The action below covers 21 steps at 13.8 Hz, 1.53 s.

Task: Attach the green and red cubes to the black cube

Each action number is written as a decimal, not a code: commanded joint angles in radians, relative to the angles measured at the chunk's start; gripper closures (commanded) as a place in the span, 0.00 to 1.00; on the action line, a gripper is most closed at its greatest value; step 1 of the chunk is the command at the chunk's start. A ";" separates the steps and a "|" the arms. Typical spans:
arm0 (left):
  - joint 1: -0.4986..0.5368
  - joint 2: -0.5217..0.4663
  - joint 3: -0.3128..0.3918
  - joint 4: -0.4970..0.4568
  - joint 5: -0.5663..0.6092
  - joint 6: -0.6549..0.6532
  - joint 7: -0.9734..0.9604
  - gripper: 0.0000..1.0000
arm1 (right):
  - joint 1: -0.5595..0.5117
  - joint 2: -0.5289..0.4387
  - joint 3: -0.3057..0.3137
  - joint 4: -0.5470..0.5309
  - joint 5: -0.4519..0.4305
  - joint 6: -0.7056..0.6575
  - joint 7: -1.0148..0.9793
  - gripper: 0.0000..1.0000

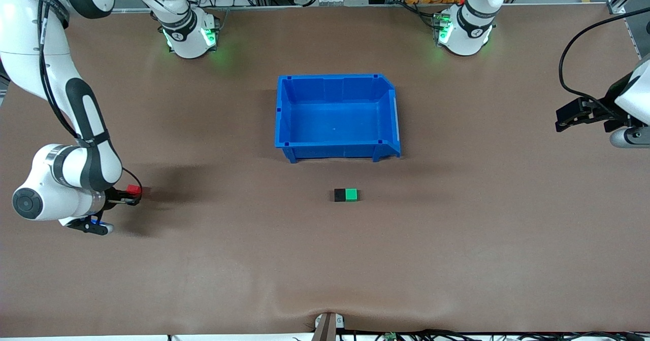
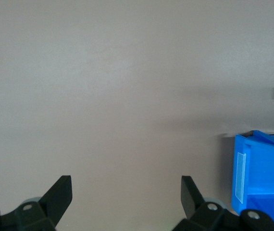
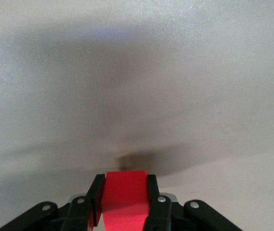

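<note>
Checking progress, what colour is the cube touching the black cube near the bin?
Bright green: the green cube sits against the black cube, clearest in the front view.

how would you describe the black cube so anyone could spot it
Find the blue bin mid-table; just nearer the front camera sits a joined pair of tiny cubes. The black cube is the half toward the right arm's end, touching the green cube.
</note>
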 commanded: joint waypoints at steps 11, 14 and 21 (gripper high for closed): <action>0.004 -0.037 -0.005 0.004 -0.054 -0.031 -0.009 0.00 | 0.021 -0.010 0.003 0.027 0.109 -0.074 0.146 1.00; 0.004 -0.040 -0.005 -0.005 -0.057 -0.030 -0.010 0.00 | 0.033 -0.010 0.005 0.027 0.111 -0.074 0.209 1.00; 0.004 -0.037 -0.005 -0.004 -0.070 -0.030 -0.010 0.00 | 0.073 -0.011 0.006 0.029 0.112 -0.074 0.354 1.00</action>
